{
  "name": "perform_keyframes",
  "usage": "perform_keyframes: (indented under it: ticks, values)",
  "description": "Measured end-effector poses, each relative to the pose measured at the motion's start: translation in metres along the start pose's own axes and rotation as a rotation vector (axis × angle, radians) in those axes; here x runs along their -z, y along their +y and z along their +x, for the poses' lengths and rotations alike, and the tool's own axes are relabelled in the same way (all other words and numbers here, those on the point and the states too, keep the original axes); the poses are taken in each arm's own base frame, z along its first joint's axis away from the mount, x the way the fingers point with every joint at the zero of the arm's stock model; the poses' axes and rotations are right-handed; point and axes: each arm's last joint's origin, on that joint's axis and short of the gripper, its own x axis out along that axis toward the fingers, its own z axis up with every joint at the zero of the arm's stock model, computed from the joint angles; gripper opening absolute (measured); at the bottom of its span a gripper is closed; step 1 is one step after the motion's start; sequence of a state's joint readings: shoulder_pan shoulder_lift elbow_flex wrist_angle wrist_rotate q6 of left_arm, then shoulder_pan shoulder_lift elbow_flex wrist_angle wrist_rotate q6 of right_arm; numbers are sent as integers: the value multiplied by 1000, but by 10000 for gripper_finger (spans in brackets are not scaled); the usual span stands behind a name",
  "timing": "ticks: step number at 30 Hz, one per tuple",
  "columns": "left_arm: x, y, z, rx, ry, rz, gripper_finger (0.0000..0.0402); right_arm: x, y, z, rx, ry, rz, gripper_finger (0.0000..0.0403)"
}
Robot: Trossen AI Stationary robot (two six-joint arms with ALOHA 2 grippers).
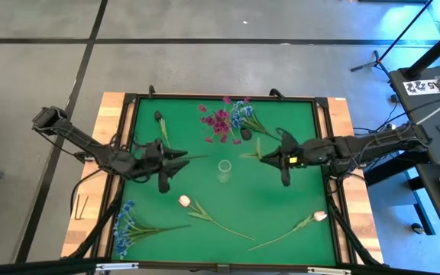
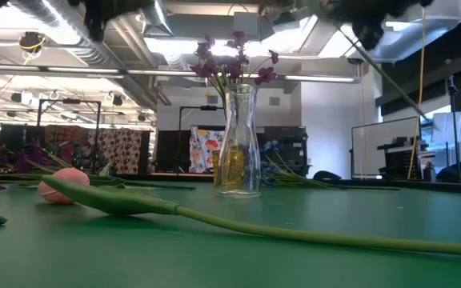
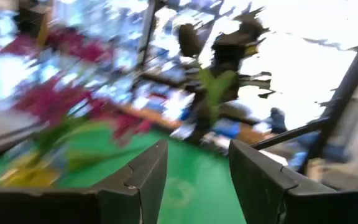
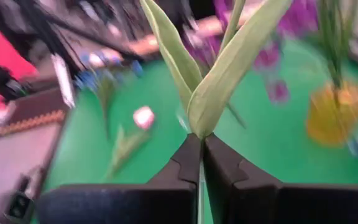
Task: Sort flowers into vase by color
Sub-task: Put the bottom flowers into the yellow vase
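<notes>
My right gripper (image 1: 264, 158) (image 4: 199, 146) hovers right of the clear vase (image 1: 224, 169), shut on a green stem with long leaves (image 4: 229, 62) and a dark bud (image 3: 188, 40). My left gripper (image 1: 182, 158) (image 3: 197, 180) hovers left of that vase, open and holding nothing. Magenta sprays (image 1: 218, 122) (image 2: 230, 56) stand in a yellow-bottomed vase (image 4: 337, 115) toward the far edge. Blue sprays (image 1: 243, 114) are beside them. Two tulips (image 1: 184, 201) (image 1: 319, 216) and a blue spray (image 1: 124, 221) lie flat near the near edge. My right gripper pinches the green stem between its two fingertips, just where the leaves spring from it (image 4: 199, 127). The fingers come level from the table's right. The stem is lifted clear of the table, its leaves and dark bud (image 1: 244, 135) reaching past the fingertips.
Another dark-budded stem (image 1: 159, 117) lies at the far left of the green mat. A raised black frame (image 1: 323, 153) borders the mat. Bare mat (image 1: 266, 198) lies between the clear vase and the tulips. Stands and a desk are off the table's right.
</notes>
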State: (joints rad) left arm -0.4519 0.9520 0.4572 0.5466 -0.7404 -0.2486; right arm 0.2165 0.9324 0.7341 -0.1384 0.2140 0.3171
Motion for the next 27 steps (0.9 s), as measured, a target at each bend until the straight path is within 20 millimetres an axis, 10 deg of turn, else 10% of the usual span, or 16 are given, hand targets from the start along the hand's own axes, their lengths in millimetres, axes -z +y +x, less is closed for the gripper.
perform_keyframes:
  ticks: [14,27]
  values:
    - [-29,-7,2,184,-240,60,166,-36,11,-5,-112,-383,-96,11]
    - [-31,-14,56,111,-193,112,166,-39,16,10,-127,-453,-127,11]
